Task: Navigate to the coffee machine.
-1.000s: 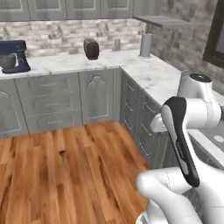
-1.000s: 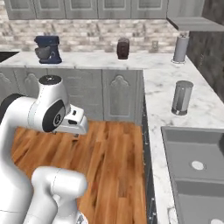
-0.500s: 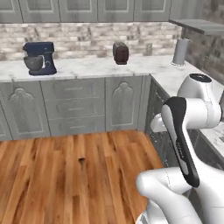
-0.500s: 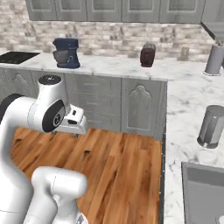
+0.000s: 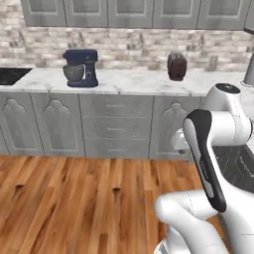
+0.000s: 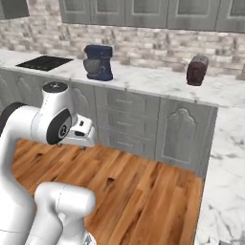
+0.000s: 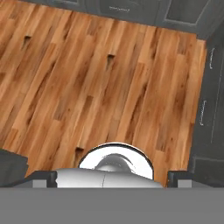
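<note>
The coffee machine is out of view. A grey sliver of a tall appliance (image 5: 249, 74) is cut off by the right edge of the left base view, and too little shows to name it. My gripper (image 5: 179, 142) (image 6: 84, 132) hangs folded close to the arm, pointing down at the wooden floor (image 7: 109, 87). In the hand view its fingertips (image 7: 43, 177) stand wide apart at the bottom, open, with nothing between them.
A navy-blue stand mixer (image 5: 81, 68) (image 6: 98, 62) and a dark brown toaster (image 5: 176, 66) (image 6: 197, 70) stand on the marble counter (image 5: 129, 82). Grey cabinets (image 5: 114, 124) run below it. A black cooktop (image 6: 44, 62) lies at the left. The counter turns a corner at the right (image 6: 225, 158).
The base has turned left, so the whole scene slid right. The mixer moved toward the middle, the toaster away from it to the right, the sink and canister left the frame, and the cooktop came in.
</note>
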{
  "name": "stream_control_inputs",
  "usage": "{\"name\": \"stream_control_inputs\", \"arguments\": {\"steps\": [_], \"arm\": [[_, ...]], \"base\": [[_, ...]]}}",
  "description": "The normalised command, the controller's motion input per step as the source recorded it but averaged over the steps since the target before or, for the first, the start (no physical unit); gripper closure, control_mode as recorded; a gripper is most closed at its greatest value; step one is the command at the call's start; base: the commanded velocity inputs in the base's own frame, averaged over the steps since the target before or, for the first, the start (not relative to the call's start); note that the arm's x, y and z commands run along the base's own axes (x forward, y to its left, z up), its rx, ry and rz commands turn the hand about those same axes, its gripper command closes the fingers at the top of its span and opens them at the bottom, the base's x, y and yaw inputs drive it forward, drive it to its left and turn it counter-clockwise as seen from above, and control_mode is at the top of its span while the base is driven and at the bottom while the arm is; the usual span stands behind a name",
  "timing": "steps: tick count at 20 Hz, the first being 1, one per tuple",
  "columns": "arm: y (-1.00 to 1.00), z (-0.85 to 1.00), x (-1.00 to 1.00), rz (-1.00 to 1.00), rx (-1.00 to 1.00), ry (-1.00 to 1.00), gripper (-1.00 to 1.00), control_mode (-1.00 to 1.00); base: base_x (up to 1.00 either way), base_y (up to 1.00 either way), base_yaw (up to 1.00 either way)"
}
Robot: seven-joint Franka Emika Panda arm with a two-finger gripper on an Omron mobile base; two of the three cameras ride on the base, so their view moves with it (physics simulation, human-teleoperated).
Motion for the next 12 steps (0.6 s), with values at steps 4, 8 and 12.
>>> {"name": "stream_control_inputs", "arguments": {"steps": [4,8,12], "arm": [[0.0,0.0,0.0,0.0,0.0,0.0,-1.0,1.0],[0.0,0.0,0.0,0.0,0.0,0.0,-1.0,1.0],[0.0,0.0,0.0,0.0,0.0,0.0,-1.0,1.0]], "base": [[0.63,0.19,0.46],[0.67,0.21,0.48],[0.88,0.17,0.49]]}}
